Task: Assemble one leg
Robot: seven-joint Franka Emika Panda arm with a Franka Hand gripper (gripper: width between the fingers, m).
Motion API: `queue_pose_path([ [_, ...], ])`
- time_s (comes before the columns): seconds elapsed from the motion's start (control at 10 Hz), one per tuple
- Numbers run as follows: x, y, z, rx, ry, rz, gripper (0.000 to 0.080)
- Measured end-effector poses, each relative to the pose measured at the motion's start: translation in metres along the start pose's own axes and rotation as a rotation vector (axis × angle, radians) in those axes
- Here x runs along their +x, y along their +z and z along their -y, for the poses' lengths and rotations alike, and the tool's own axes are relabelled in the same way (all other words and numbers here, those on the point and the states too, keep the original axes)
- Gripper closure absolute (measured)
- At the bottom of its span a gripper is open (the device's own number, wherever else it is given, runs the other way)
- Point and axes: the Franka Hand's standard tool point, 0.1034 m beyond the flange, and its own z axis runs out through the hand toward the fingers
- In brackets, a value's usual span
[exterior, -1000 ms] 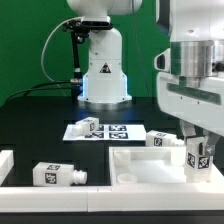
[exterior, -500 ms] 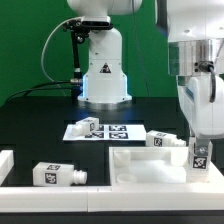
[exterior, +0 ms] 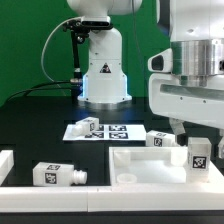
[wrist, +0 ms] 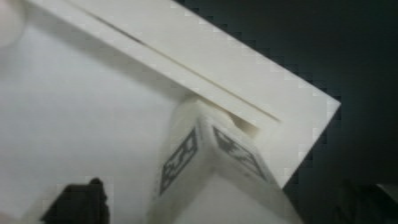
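Observation:
A white leg (exterior: 199, 155) with a black-and-white tag stands upright in the corner of the large white tray-like part (exterior: 150, 165) at the exterior view's right. My gripper (exterior: 199, 136) is directly above and around it. In the wrist view the leg (wrist: 214, 165) sits between two dark fingers (wrist: 80, 203), with a gap on each side, so the jaws stand open and apart from it. The tray's rim corner (wrist: 267, 105) shows just beyond the leg.
Another leg (exterior: 160, 139) lies behind the tray. One leg (exterior: 88, 126) rests on the marker board (exterior: 112, 132). One more (exterior: 58, 175) lies at the front left, near a white part (exterior: 5, 163) at the left edge. The robot base (exterior: 103, 75) stands behind.
The hand has turned about its vertical axis over the leg, narrow-side at half a second ago and broadside again now. The leg has stayed upright in the tray corner.

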Motion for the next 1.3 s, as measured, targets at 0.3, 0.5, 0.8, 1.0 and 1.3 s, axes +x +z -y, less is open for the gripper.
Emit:
queue_pose_path([
  [0.3, 0.0013, 0.0004, -0.0009, -0.008, -0.219, -0.007, 0.0151],
  [0.5, -0.0011, 0.0017, -0.0016, -0.039, -0.621, -0.017, 0.0151],
  [0.8, -0.0007, 0.0018, -0.0018, -0.036, -0.535, -0.018, 0.0363],
  [1.0, -0.0006, 0.0021, -0.0013, -0.031, -0.339, -0.024, 0.0515],
  [1.3, 0.0003, 0.0018, -0.0012, -0.02, 0.052, -0.024, 0.0514],
])
